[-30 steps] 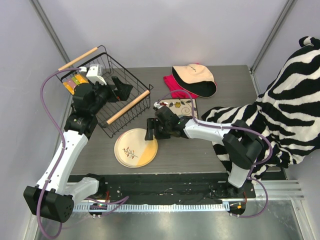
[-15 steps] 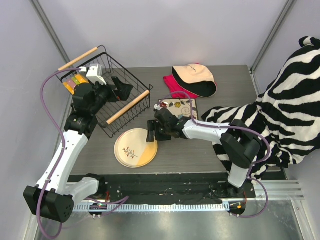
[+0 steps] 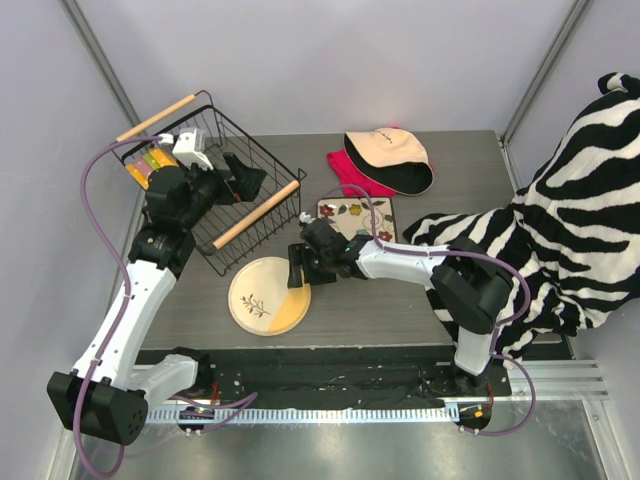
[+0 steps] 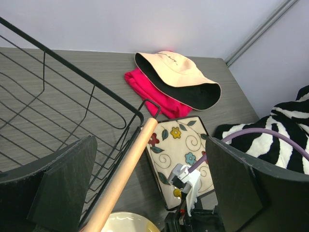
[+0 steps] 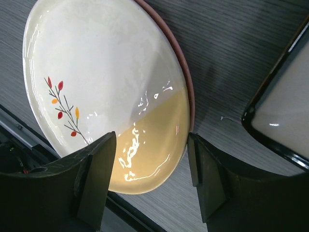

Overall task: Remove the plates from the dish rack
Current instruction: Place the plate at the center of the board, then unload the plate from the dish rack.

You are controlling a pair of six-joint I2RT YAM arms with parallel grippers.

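Cream, yellow and black on show here!
Under the black-fingered right gripper (image 5: 152, 174), the round plate (image 5: 106, 96) gleams cream with a yellow wedge and a thin sprig of red and orange leaves. Ahead of the left gripper (image 4: 149, 193), the square plate (image 4: 181, 150) is cream, dark-rimmed, dotted with red, yellow and blue flowers. The dish rack (image 4: 72, 82) is black wire with a pale wooden handle (image 4: 123, 176); beyond, a cream-and-black cap (image 4: 176, 77) on hot-pink cloth (image 4: 149, 94).

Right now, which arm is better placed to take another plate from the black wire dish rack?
Left: the left gripper hangs open at the dish rack with coloured plates; the right gripper is over the round cream-yellow plate on the table.
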